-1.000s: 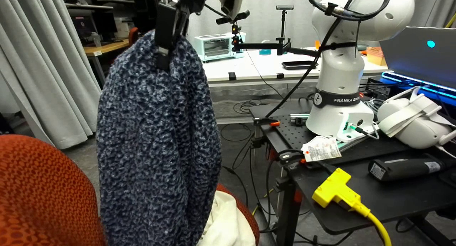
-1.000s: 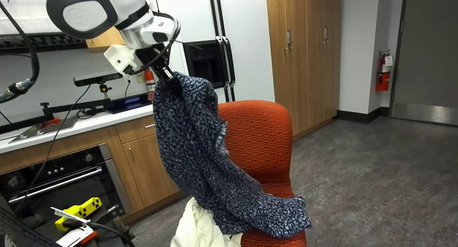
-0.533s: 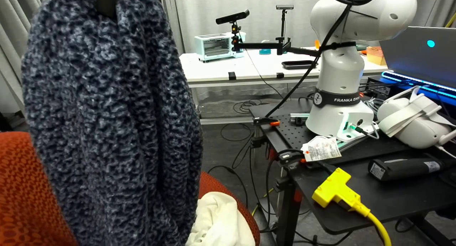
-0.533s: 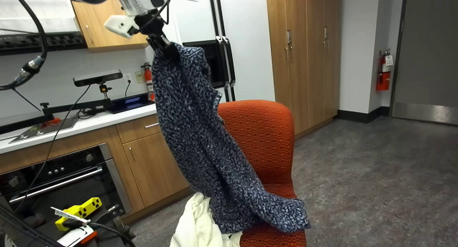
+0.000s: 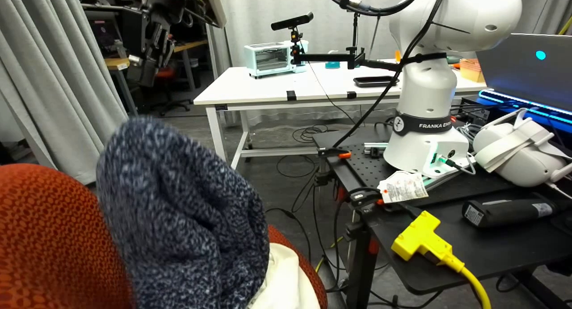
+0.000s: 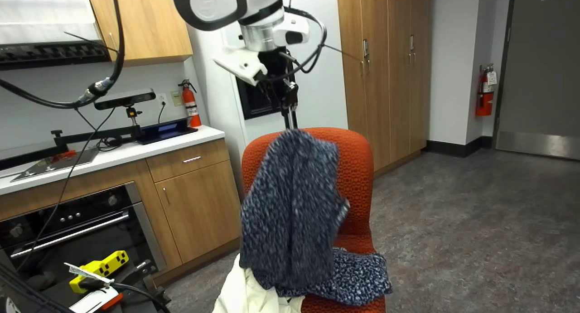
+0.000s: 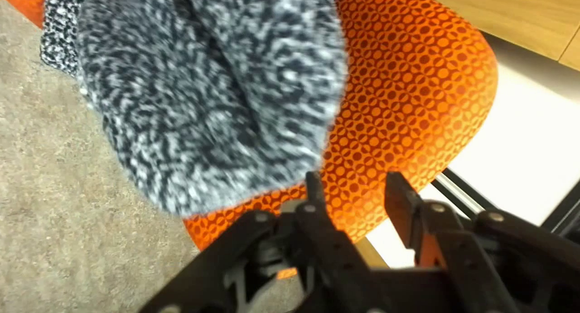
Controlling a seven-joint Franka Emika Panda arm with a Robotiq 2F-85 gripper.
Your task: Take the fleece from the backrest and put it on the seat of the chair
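Observation:
The navy speckled fleece stands bunched in front of the rust-orange backrest, blurred as if in motion. Its lower part lies on the seat of the chair. The fleece also shows in an exterior view and in the wrist view, where the backrest is beside and behind it. My gripper is open with nothing between its fingers. In both exterior views the gripper is above the fleece's top, apart from it, and near the backrest's upper edge.
A cream-white cloth lies at the seat's edge, partly under the fleece. A black table bears the robot base and a yellow power plug. A white table stands behind. A kitchen counter stands beyond the chair.
The gripper, earlier shut on the fleece and raising it, has opened and let go. The fleece's top has dropped toward the backrest and seat. The arm has moved over toward the backrest.

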